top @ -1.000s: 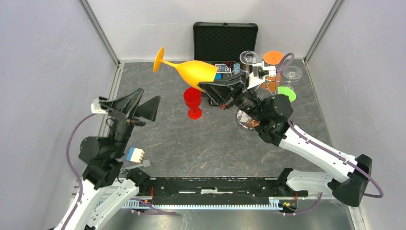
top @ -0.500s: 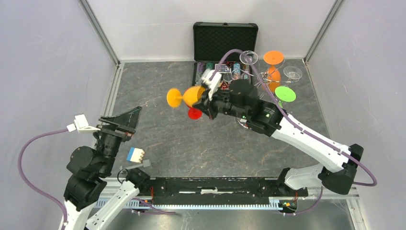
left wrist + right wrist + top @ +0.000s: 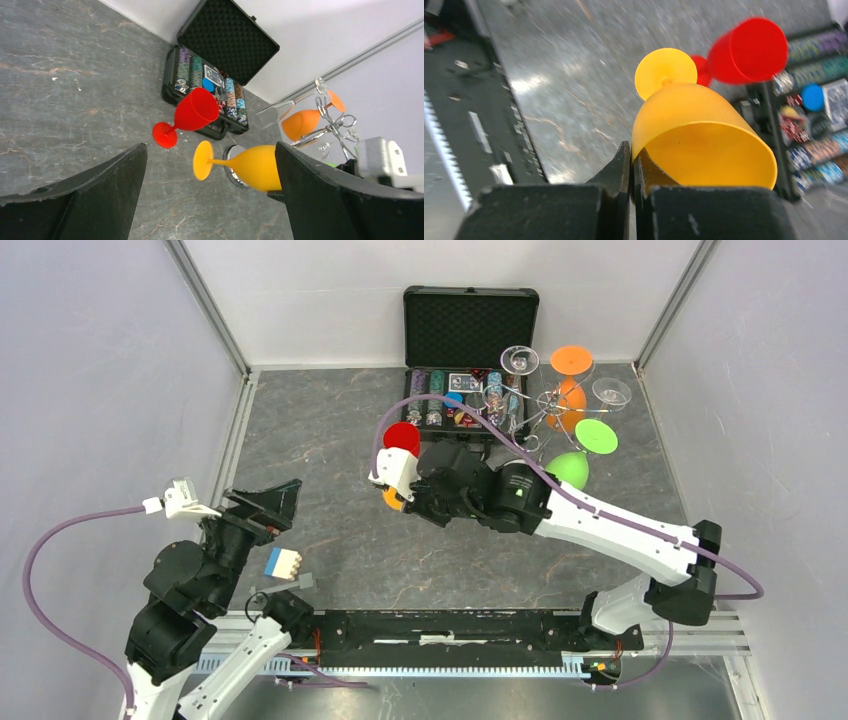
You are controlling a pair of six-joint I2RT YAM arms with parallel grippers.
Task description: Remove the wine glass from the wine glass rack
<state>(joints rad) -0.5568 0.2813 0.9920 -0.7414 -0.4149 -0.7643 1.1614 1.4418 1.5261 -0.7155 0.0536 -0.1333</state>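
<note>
The silver wire rack [image 3: 545, 405] stands at the back right with clear, orange and green glasses hanging on its arms; it also shows in the left wrist view [image 3: 332, 122]. My right gripper [image 3: 415, 490] is shut on the rim of a yellow wine glass [image 3: 694, 130], one finger inside the bowl and one outside [image 3: 632, 155]. The glass lies sideways above the table, foot pointing left [image 3: 255, 167], well clear of the rack. Only a sliver of it shows from above [image 3: 393, 500]. My left gripper [image 3: 275, 502] is open and empty at the left [image 3: 210, 150].
A red wine glass [image 3: 402, 437] stands upright on the table just behind the yellow one [image 3: 192, 112]. An open black case [image 3: 470, 330] with poker chips sits at the back. Grey walls close in both sides. The rack's shiny disc base [image 3: 232, 167] is behind the yellow glass.
My right arm has lowered the yellow glass to in front of the red glass. My left arm has drawn back and lowered.
</note>
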